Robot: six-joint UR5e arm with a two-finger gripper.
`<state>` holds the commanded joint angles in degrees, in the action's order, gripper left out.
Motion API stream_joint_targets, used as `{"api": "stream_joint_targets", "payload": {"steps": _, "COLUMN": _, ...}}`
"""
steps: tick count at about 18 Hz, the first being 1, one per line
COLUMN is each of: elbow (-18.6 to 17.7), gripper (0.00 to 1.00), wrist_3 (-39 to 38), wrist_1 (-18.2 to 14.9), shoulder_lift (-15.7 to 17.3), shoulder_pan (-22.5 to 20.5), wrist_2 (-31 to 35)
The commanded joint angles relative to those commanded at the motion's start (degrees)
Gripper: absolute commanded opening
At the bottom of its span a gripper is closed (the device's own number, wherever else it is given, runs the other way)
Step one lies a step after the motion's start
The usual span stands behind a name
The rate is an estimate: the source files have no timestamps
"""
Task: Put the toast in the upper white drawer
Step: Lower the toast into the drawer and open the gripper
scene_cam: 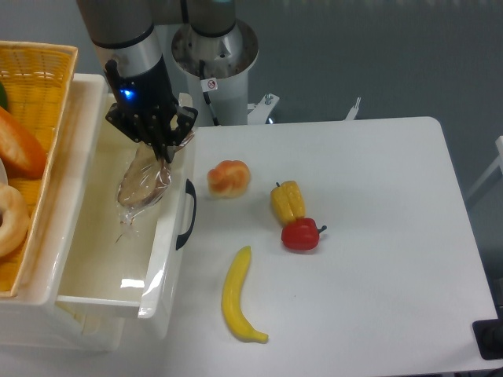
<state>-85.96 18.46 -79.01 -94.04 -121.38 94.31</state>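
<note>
A white table (377,236) fills most of the view from above, under a grey background. Against its left edge sits the upper white drawer (169,259), a deep glossy plastic box pulled open, with a dark curved handle (185,214) on the side facing the table. At the far left a woven yellow basket (39,71) rests over the drawer unit, holding an orange baguette-like loaf (17,143) and a pale ring-shaped bread (9,220). The robot arm (130,39) comes down from the top left, its round base (216,47) behind it. Its black gripper (157,145), showing a small blue light, hangs above the open drawer with its fingers closed on the top of the toast (145,182). The toast, a tan slice in crinkly clear plastic, dangles inside the drawer's opening near the handle wall, its loose plastic tail pointing down; whether it touches the drawer floor cannot be told. On the table lie a yellow banana (237,297), near the drawer front, a yellow bell pepper (288,201) touching a red bell pepper (302,234), and a round orange-pink bun (229,178) just beside the drawer.
</note>
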Motion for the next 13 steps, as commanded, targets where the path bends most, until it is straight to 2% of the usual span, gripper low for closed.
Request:
{"api": "stream_joint_targets", "payload": {"steps": 2, "elbow": 0.1, "gripper": 0.16, "wrist_3": 0.0, "wrist_1": 0.0, "shoulder_lift": -0.4, "shoulder_pan": 0.4, "wrist_2": 0.1}}
{"api": "stream_joint_targets", "payload": {"steps": 10, "elbow": 0.0, "gripper": 0.17, "wrist_3": -0.1, "wrist_1": 0.0, "shoulder_lift": -1.6, "shoulder_pan": 1.2, "wrist_2": 0.2}}
{"api": "stream_joint_targets", "payload": {"steps": 12, "elbow": 0.0, "gripper": 0.2, "wrist_3": -0.1, "wrist_1": 0.0, "shoulder_lift": -1.5, "shoulder_pan": 1.3, "wrist_2": 0.1}}
{"api": "stream_joint_targets", "payload": {"steps": 13, "elbow": 0.1, "gripper": 0.26, "wrist_3": -0.1, "wrist_1": 0.0, "shoulder_lift": -1.5, "shoulder_pan": 1.3, "wrist_2": 0.2}}
